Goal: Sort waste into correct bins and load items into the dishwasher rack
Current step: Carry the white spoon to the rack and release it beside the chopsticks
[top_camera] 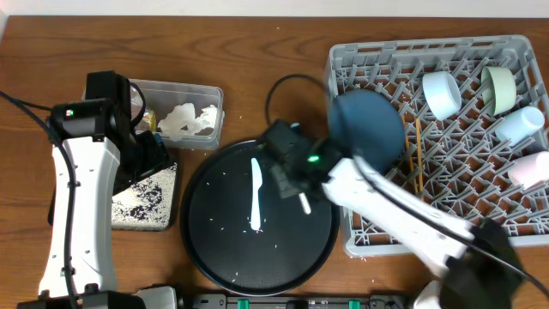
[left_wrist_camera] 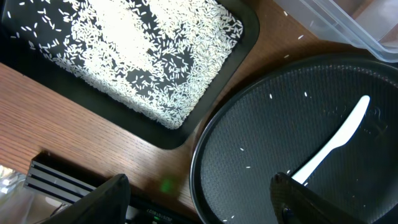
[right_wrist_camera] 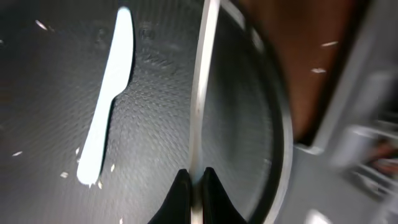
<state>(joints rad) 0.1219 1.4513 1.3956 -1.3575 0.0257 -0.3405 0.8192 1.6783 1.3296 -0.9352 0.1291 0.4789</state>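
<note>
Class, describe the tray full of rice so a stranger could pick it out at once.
Start at the big round black tray mid-table, then look just left of it, beside the clear tub. The shallow black tray there is rectangular and covered with white rice; the round one shows few stray grains.

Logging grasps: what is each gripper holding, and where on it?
The right gripper pinches a thin white utensil near one end; the left gripper holds nothing.
</note>
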